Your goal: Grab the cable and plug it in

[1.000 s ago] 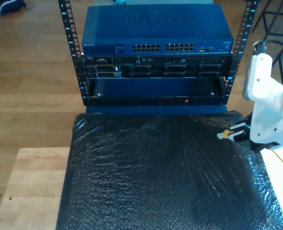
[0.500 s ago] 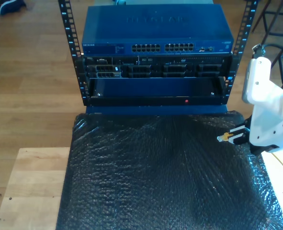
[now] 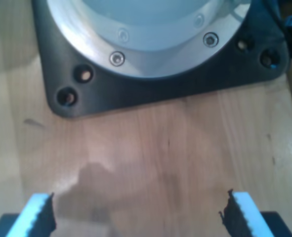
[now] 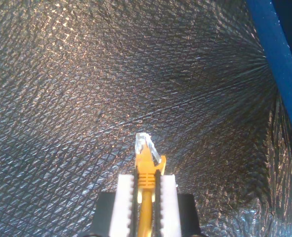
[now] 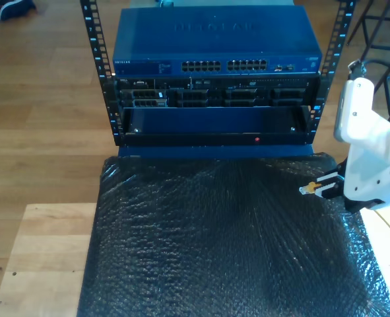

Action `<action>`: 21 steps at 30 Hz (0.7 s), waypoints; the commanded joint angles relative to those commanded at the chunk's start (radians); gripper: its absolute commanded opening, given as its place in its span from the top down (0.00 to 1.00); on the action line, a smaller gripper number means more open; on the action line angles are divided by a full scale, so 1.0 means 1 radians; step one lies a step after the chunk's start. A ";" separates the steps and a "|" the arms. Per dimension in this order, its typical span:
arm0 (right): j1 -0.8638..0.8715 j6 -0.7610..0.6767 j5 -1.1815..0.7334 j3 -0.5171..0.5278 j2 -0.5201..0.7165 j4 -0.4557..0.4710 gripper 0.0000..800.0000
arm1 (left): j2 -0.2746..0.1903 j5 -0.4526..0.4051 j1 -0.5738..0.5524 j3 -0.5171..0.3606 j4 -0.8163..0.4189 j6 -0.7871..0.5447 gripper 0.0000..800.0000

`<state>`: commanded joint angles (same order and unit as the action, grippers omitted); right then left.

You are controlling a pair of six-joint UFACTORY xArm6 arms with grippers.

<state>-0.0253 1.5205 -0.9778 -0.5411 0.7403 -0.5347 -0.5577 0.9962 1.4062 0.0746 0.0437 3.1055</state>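
The cable (image 4: 145,197) is a yellow cord ending in a clear plug (image 4: 145,144) with a yellow boot. My second gripper (image 4: 146,190) is shut on the boot, the plug sticking out past the fingertips above the black bubble-wrap mat (image 4: 86,98). In the exterior view the same gripper (image 5: 325,185) sits at the mat's right edge, holding the cable's plug (image 5: 308,189) pointed toward the exterior view's left. My first gripper (image 3: 136,215) stands open over a wooden surface (image 3: 150,148), with nothing between its fingers.
A blue network switch (image 5: 214,39) with a row of ports (image 5: 224,66) sits in a rack (image 5: 214,105) beyond the mat. A black base plate with a metal flange (image 3: 150,64) lies ahead of my first gripper. Bare wooden tabletop (image 5: 43,257) shows at the exterior view's left.
My second gripper with the plug has shifted slightly down, then held still. The plug stays gripped.
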 joint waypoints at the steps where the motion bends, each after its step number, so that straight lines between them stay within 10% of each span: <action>1: 0.000 0.000 0.000 -0.002 0.000 -0.002 1.00 | 0.000 -0.002 0.000 0.000 0.002 0.000 0.00; 21: -0.025 0.000 0.307 0.006 0.002 -0.005 1.00 | 0.003 0.000 0.012 0.000 0.005 -0.008 0.00</action>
<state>-0.0499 1.5205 -0.6709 -0.5349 0.7419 -0.5393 -0.5547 0.9962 1.4185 0.0746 0.0483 3.0979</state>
